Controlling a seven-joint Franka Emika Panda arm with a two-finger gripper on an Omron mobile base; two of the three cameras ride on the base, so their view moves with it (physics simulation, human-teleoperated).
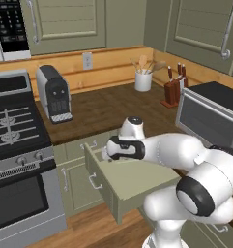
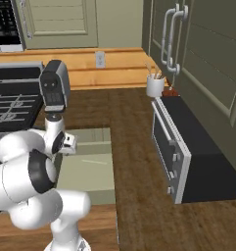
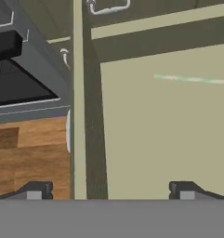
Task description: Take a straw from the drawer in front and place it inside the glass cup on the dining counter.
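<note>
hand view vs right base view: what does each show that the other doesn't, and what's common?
Hand view alone: the gripper with jaws spread wide, one tip over the drawer floor and one outside its front panel, plus the wood floor below.

Right base view alone: the coffee machine, utensil crock, toaster oven and countertop.

Both: the open sage-green drawer and the pale straw lying flat on its floor, and the stove.

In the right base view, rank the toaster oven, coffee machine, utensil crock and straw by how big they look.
Largest to smallest, as they look:
1. Toaster oven, though it is also nearest the camera.
2. Coffee machine.
3. Utensil crock, farthest back, so it may look smaller than it is.
4. Straw, a thin pale line in the open drawer.
</note>
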